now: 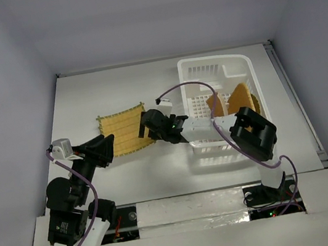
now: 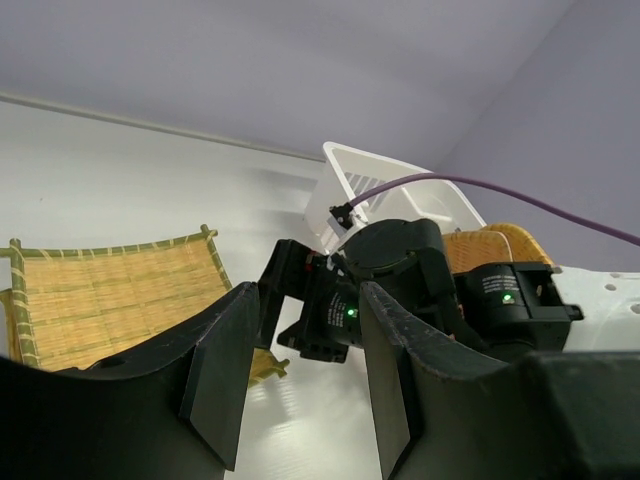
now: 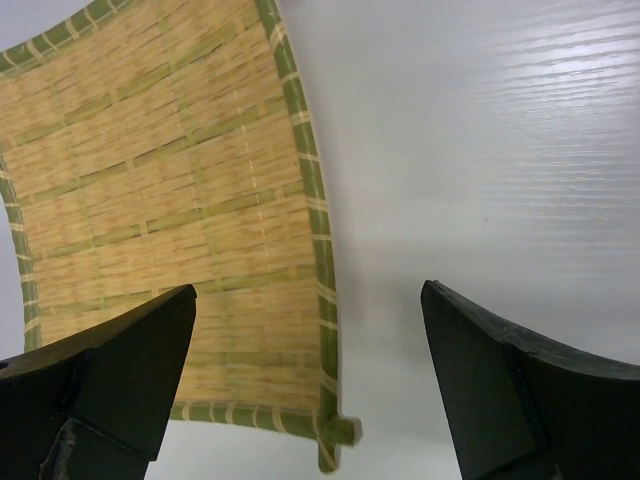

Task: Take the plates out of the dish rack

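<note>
A square woven yellow plate with green edging [image 1: 123,130] lies flat on the table left of the dish rack; it also shows in the right wrist view [image 3: 170,190] and the left wrist view [image 2: 110,300]. My right gripper [image 1: 145,128] hovers open over the plate's right edge, its jaws wide on either side of one corner [image 3: 310,380]. Two orange plates [image 1: 240,99] stand in the white dish rack [image 1: 205,68], partly hidden by my right arm. My left gripper [image 1: 110,147] is open and empty [image 2: 305,390] beside the plate's near left corner.
The rack [image 2: 370,180] stands at the right of the white table. Grey walls enclose the table at the back and sides. My right arm reaches across the rack's front left part. A purple cable [image 1: 189,84] loops over it.
</note>
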`<state>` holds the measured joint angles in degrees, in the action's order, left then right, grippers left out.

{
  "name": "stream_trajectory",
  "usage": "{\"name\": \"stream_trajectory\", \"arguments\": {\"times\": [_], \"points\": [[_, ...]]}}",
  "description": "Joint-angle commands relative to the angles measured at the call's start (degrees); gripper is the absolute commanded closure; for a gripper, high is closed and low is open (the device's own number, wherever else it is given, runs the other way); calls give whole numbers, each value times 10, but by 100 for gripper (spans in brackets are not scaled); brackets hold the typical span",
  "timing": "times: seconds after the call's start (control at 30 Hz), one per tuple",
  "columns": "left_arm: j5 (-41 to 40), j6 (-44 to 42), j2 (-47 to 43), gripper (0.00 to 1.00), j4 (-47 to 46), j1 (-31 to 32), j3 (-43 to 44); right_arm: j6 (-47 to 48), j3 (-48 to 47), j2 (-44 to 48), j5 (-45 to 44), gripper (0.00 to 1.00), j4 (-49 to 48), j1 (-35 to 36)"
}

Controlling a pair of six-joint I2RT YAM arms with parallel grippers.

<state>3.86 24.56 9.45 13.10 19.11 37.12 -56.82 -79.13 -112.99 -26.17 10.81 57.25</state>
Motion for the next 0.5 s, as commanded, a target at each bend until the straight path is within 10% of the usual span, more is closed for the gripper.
{"name": "stream_trajectory", "arguments": {"times": [0.0,0.33,0.47], "points": [[6,2,-9,58,-26,-1,5,35,-15,65,-49,0,23,0],[7,2,-9,58,-26,-1,5,87,-40,173,-126,1,132,11],[8,3,-9,58,-26,-1,5,134,-45,255,-152,67,167,17]]}}
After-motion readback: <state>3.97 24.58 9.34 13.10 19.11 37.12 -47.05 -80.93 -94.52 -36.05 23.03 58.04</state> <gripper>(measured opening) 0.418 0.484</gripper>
